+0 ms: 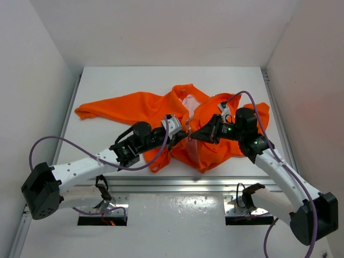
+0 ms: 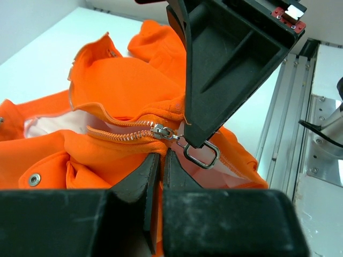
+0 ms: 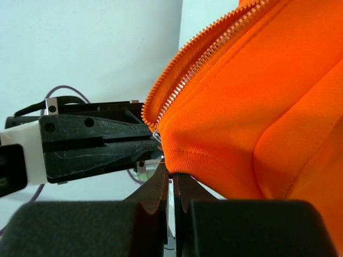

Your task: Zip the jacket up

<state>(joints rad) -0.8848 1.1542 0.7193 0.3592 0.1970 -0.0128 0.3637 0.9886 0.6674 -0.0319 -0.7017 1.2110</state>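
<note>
The jacket (image 1: 177, 115) lies crumpled in the middle of the white desk (image 1: 134, 80). One sleeve (image 1: 107, 107) stretches out to the left, and the front is open higher up, so the pale lining (image 1: 189, 103) shows. Both arms meet at its lower front.

The left pincer (image 2: 162, 159) has its fingers pressed together on the orange hem just under the slider (image 2: 160, 131). I judge this anchors the cloth so it cannot ride up with the pull. The right pincer (image 2: 194, 140) comes in from the opposite side with its tip on the pull tab (image 2: 201, 154). Its fingers look clamped on the tab's link, with the metal ring hanging free below, though the contact itself is mostly hidden. The slider sits at the low end of the teeth (image 2: 120, 133), so nearly the whole zipper is left to close.

The fabric bunches ahead of the slider, and those folds could snag it. The two pincers are almost touching, which leaves little room to work. Purple cables (image 1: 247, 92) loop beside the arms, and a metal rail (image 1: 177, 184) runs along the near desk edge, apart from the work.
</note>
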